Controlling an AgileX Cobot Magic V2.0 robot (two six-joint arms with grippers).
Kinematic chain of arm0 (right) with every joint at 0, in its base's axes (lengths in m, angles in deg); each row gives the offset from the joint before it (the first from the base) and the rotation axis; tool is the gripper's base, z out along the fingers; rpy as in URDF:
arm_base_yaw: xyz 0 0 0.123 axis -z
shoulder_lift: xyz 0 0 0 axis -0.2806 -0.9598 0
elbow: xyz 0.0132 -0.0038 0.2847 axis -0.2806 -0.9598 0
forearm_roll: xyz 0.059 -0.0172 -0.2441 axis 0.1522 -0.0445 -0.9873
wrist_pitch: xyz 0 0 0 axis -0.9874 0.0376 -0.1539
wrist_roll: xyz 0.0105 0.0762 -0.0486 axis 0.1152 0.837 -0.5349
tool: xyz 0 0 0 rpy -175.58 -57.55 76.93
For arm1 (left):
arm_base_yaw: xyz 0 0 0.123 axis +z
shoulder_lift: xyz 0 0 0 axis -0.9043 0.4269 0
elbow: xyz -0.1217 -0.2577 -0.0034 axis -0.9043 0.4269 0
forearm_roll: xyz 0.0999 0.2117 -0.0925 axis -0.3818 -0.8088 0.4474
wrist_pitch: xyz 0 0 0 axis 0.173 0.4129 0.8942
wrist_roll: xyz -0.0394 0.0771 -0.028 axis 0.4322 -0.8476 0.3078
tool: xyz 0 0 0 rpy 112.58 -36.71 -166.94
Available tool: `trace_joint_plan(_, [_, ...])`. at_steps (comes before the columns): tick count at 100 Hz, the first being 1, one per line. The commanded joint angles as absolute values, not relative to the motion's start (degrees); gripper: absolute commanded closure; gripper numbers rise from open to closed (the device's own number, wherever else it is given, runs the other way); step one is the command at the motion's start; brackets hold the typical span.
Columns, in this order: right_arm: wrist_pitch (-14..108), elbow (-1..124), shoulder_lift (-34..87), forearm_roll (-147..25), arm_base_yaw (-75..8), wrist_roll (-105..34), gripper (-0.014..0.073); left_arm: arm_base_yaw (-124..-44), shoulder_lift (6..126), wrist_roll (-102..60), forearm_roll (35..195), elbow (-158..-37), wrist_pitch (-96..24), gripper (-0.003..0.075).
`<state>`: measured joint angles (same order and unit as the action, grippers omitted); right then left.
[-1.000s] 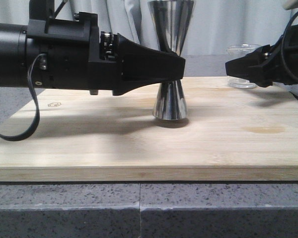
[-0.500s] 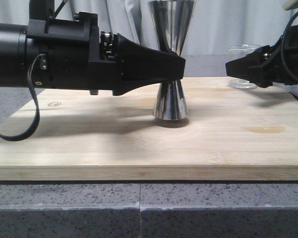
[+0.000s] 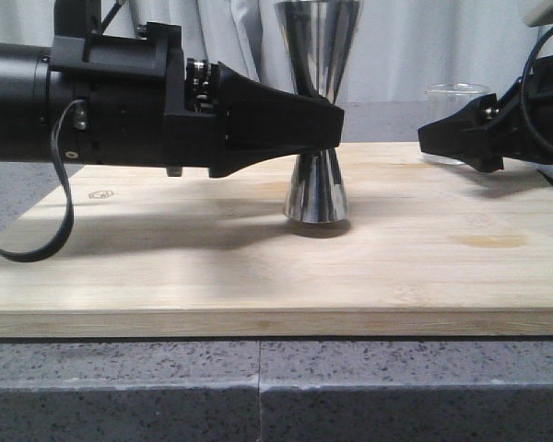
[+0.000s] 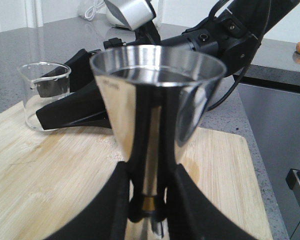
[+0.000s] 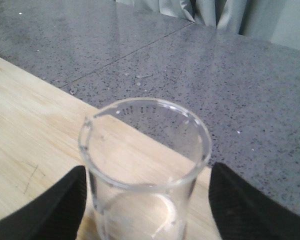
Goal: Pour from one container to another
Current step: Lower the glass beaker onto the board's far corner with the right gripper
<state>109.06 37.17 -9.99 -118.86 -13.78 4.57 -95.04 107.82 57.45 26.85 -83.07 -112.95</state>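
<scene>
The steel jigger [image 3: 315, 193] stands upright on the wooden board [image 3: 166, 267]. My left gripper [image 3: 332, 129] is shut on its narrow waist, and in the left wrist view the black fingers [image 4: 121, 200] press both sides of the gold band [image 4: 150, 202] below the jigger's cup [image 4: 157, 95]. At the board's far right corner stands the clear glass beaker [image 3: 458, 96], upright with its pour lip visible. My right gripper [image 3: 429, 136] is open around the beaker [image 5: 145, 165]; the fingertips [image 5: 55, 210] flank it, with a gap on one side. I cannot tell whether it holds liquid.
The board lies on a grey speckled countertop [image 3: 258, 387] whose front edge is near the camera. Pale curtains [image 3: 221, 37] hang behind. From the left wrist, the right arm [image 4: 225, 35] reaches in beyond the jigger towards the beaker [image 4: 42, 95].
My right gripper has dipped slightly and the beaker's rim has shifted a little to the right. The left arm and the jigger have not moved.
</scene>
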Motion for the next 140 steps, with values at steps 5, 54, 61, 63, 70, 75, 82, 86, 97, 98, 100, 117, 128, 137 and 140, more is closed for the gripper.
trace_joint_plan(5, [112.4, 38.4, -8.2, -117.1, -13.4, 5.5, 0.012, -95.0, 105.0, 57.9, 29.5, -84.6, -117.6, 0.0739])
trace_joint_plan(54, [110.4, 37.9, -7.6, -117.7, -13.4, 8.7, 0.012, -95.0, 105.0, 57.9, 29.5, -84.6, -117.6, 0.0739])
trace_joint_plan(61, [110.0, 37.8, -7.2, -117.8, -13.4, 9.1, 0.012, -95.0, 105.0, 57.9, 29.5, -84.6, -117.6, 0.0739])
trace_joint_plan(63, [109.9, 37.7, -7.1, -117.8, -13.4, 9.3, 0.012, -95.0, 105.0, 57.9, 29.5, -84.6, -117.6, 0.0739])
trace_joint_plan(70, [109.5, 37.6, -6.5, -118.0, -13.4, 9.5, 0.012, -95.0, 105.0, 57.9, 29.5, -84.6, -117.6, 0.0739])
trace_joint_plan(75, [109.3, 37.6, -6.2, -118.3, -13.4, 10.1, 0.012, -95.0, 105.0, 57.9, 29.5, -84.6, -117.6, 0.0739])
trace_joint_plan(82, [108.9, 37.6, -5.7, -118.8, -13.4, 10.8, 0.012, -95.0, 105.0, 57.9, 29.5, -84.6, -117.6, 0.0739])
trace_joint_plan(86, [108.6, 37.6, -5.3, -119.2, -13.4, 11.1, 0.012, -95.0, 105.0, 57.9, 29.5, -84.6, -117.6, 0.0738])
trace_joint_plan(97, [107.7, 37.6, -4.1, -120.4, -13.4, 13.2, 0.012, -95.0, 105.0, 57.9, 29.5, -84.6, -117.6, 0.0739])
trace_joint_plan(98, [107.5, 37.6, -4.0, -120.8, -13.4, 13.4, 0.012, -95.0, 105.0, 57.9, 29.5, -84.6, -117.6, 0.0739])
trace_joint_plan(100, [107.4, 37.6, -3.8, -121.1, -13.4, 13.6, 0.012, -95.0, 105.0, 57.9, 29.5, -84.6, -117.6, 0.0739])
trace_joint_plan(117, [105.4, 37.6, -2.3, -123.3, -13.4, 16.3, 0.012, -95.0, 105.0, 57.9, 29.5, -84.6, -117.6, 0.0739])
trace_joint_plan(128, [104.9, 37.6, -1.3, -124.8, -13.4, 18.4, 0.012, -95.0, 105.0, 57.9, 29.5, -84.6, -117.6, 0.0739])
trace_joint_plan(137, [104.1, 37.6, -0.6, -126.3, -13.4, 19.6, 0.012, -95.0, 105.0, 57.9, 29.5, -84.6, -117.6, 0.0739])
trace_joint_plan(140, [104.0, 37.6, -0.4, -127.0, -13.4, 20.4, 0.012, -95.0, 105.0, 57.9, 29.5, -84.6, -117.6, 0.0739])
